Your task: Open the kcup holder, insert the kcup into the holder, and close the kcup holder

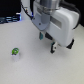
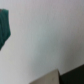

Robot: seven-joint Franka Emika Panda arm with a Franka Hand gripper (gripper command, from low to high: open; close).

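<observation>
The kcup, a small white pod with a green lid, stands on the white table toward the exterior view's left. My gripper hangs above the table to the exterior view's right of the pod, well apart from it. Its two dark fingertips are spread and nothing is between them. The black kcup holder is mostly hidden behind the gripper, but black corners of it show in the exterior view. The wrist view is blurred: mostly white table, with a dark green shape at one edge that I cannot identify.
The big white arm body fills the back right of the exterior view and hides most of what is behind it. Dark blurred objects sit at the table's far left edge. A dark blurred shape shows at the wrist view's edge.
</observation>
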